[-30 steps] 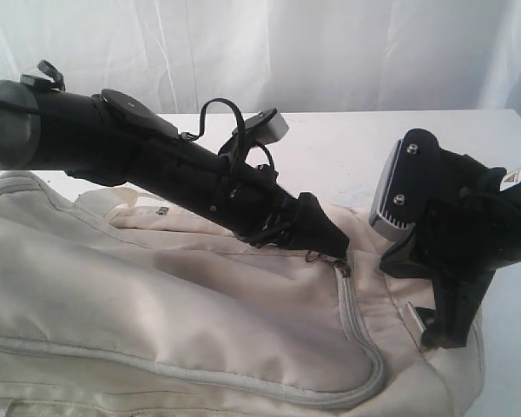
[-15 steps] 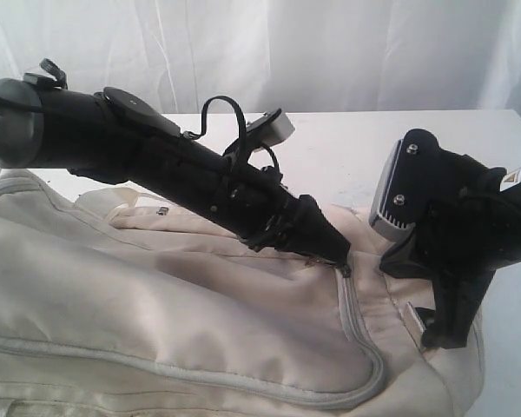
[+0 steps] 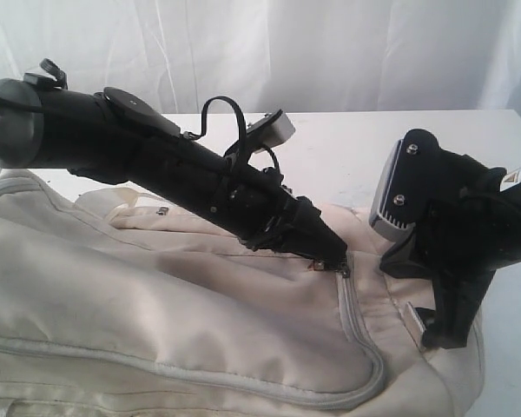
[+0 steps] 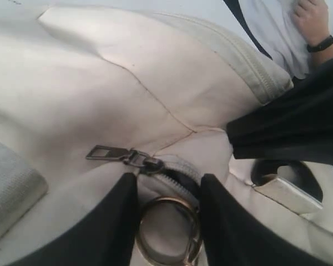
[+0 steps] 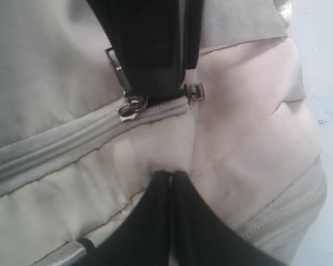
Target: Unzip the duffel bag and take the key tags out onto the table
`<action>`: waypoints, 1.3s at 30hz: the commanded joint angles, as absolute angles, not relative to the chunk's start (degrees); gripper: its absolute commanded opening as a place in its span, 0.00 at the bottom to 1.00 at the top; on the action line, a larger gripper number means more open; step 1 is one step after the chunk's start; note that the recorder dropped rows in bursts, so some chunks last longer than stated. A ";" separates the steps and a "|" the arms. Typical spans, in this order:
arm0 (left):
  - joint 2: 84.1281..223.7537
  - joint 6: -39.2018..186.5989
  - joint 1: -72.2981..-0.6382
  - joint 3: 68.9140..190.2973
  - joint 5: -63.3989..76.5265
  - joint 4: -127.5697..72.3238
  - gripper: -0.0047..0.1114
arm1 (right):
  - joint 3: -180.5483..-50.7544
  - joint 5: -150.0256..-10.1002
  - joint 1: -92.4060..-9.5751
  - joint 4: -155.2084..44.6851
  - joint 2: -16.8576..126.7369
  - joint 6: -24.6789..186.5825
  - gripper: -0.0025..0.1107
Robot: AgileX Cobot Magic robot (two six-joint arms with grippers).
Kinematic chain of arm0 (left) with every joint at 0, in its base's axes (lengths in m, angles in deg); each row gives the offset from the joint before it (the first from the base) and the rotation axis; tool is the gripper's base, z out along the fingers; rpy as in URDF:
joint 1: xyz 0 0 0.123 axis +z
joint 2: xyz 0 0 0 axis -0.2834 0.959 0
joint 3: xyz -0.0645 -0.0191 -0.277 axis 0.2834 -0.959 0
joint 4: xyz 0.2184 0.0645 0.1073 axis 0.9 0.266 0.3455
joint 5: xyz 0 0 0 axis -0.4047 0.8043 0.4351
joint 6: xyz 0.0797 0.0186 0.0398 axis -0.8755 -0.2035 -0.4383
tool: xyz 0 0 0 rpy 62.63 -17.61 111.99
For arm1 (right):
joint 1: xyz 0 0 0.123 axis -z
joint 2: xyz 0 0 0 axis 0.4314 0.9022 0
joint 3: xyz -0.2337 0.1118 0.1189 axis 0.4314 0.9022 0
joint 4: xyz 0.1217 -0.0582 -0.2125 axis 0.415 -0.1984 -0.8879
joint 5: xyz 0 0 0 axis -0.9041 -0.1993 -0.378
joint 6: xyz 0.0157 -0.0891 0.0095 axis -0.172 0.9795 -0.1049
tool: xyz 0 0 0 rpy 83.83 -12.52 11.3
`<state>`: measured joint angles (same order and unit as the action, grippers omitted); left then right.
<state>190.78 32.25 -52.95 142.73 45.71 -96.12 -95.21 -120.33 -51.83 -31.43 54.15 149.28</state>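
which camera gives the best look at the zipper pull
The left wrist view: the zipper pull lies flat on the duffel bag, sharp and uncovered, just beyond the left gripper. In the right wrist view that gripper covers part of it; in the exterior view it is only a tiny dark speck.

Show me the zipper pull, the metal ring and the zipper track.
zipper pull (image 4: 106, 153), left wrist view, its flat tab.
metal ring (image 4: 166, 201), left wrist view, its rim.
zipper track (image 3: 358, 323), exterior view, the grey strip.
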 commanded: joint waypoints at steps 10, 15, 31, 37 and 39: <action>190.17 31.92 -53.12 146.07 46.73 -96.38 0.04 | -95.28 -122.05 -51.81 -32.67 53.66 148.90 0.02; 188.54 31.92 -53.12 147.93 48.31 -96.03 0.04 | -95.28 -122.05 -51.81 -32.67 53.66 148.90 0.02; 183.95 32.52 -53.12 148.01 62.81 -92.02 0.04 | -95.28 -117.25 -51.81 -32.55 53.66 147.21 0.02; 183.95 32.52 -53.12 147.89 61.38 -88.85 0.04 | -95.28 -116.74 -51.81 -32.44 53.66 145.92 0.02; 183.95 32.52 -53.12 147.30 61.54 -88.03 0.04 | -95.28 -116.74 -51.81 -32.44 53.66 145.92 0.02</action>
